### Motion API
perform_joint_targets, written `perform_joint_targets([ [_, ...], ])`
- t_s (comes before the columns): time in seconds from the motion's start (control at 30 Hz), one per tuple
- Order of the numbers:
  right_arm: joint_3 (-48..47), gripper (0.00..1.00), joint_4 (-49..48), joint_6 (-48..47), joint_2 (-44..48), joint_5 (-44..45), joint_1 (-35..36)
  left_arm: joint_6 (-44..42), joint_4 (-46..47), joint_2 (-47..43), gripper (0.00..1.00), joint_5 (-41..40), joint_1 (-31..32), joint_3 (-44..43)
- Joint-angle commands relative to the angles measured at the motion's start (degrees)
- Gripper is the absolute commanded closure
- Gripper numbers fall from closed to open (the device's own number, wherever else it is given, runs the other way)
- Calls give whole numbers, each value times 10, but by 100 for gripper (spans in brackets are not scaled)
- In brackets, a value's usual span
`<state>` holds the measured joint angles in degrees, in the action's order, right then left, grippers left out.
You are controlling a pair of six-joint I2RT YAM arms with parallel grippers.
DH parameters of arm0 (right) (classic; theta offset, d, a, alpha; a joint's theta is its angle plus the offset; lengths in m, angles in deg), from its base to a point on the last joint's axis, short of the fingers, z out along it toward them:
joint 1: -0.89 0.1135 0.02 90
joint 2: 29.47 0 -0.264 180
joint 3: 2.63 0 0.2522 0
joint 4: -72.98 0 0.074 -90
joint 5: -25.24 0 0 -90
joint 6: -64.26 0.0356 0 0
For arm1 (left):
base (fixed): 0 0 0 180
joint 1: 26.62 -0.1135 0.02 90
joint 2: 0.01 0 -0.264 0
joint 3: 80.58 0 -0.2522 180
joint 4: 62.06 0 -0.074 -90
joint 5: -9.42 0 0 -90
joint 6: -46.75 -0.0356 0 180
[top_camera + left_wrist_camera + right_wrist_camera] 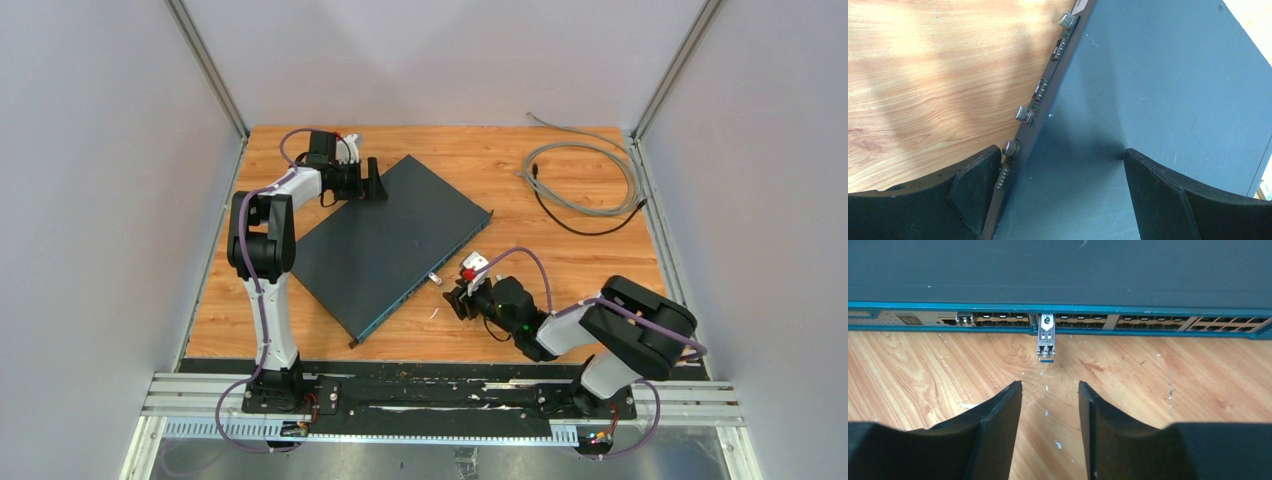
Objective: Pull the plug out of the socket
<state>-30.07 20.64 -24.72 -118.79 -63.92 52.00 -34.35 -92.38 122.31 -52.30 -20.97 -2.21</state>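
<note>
- Right gripper point(1050, 387) hangs low over the table point(1173, 385), its jaws part-way open with nothing between them. It sits just short of the plug point(1046, 342) and is lined up with it.
- Plug juts from a socket in the front row of the switch point(1048, 270), on the face turned near and right. Its free end is out over the wood, and I cannot tell how deep it sits.
- Left gripper point(1060, 151) stands wide open astride the far-left edge of the switch, clamping nothing. It looks placed to brace the box.
- Best move, I judge: slide straight in, close on the plug's two sides, then draw back along its length without twisting, so the switch does not drag.
</note>
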Motion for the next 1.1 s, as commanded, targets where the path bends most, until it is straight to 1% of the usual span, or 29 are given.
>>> perform_joint_targets([
  [0.0, -22, 44, 106, -7, 59, 27, 3, 9, -119, 36, 7, -11, 9, 19],
  [0.07, -50, 36, 171, -22, 80, 22, 2, 9, -119, 36, 7, -11, 9, 19],
  [0.1, -65, 34, 205, -24, 87, 21, 2, 9, -119, 36, 7, -11, 9, 19],
  [0.17, -92, 33, 249, -28, 90, 29, 3, 9, -119, 36, 7, -10, 9, 20],
  [0.23, -117, 31, 273, -45, 81, 30, 2, 8, -119, 36, 7, -10, 9, 19],
  [0.4, -203, 31, 355, -58, 18, 19, -5, 8, -120, 35, 7, -9, 9, 19],
  [0.5, -232, 32, 377, -55, -10, 14, -7, 6, -121, 35, 7, -9, 9, 19],
  [0.7, -248, 32, 383, -40, -30, 10, -12, 6, -121, 34, 7, -8, 8, 19],
  [0.77, -255, 33, 386, -37, -41, 5, -16, 6, -121, 34, 7, -7, 7, 19],
  [0.83, -259, 39, 383, -38, -51, 1, -19, 5, -121, 34, 7, -7, 7, 19],
  [0.9, -261, 48, 374, -38, -56, 1, -20, 6, -121, 34, 7, -6, 7, 19],
  [1.0, -260, 80, 368, -34, -50, -18, -22, 6, -119, 34, 8, -5, 7, 19],
  [1.03, -255, 88, 368, -33, -44, -20, -22, 6, -120, 34, 8, -5, 6, 20],
  [1.07, -250, 93, 370, -34, -34, -24, -22, 5, -120, 35, 8, -4, 6, 19],
])
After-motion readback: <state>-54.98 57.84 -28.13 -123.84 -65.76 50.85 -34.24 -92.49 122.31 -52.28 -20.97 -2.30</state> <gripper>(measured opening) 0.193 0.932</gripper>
